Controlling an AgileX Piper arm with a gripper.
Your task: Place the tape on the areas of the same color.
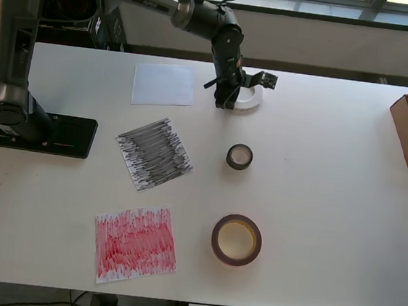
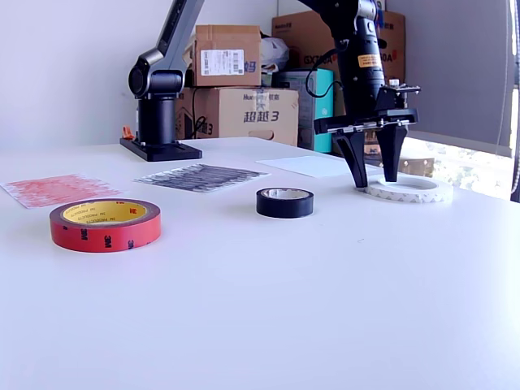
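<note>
down at the white ring (image 2: 409,189) lying flat, gripper (image 2: 373,171) vertical, fingers spread astride its rim

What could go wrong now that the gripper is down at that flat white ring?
The gripper stands open over the rim of the white ring. The ring is thin and lies flat on the table, so the fingers might slide off it or only push it along. The white sheet lies close by, so a dragged ring could shift the paper instead of landing neatly on it.
</note>
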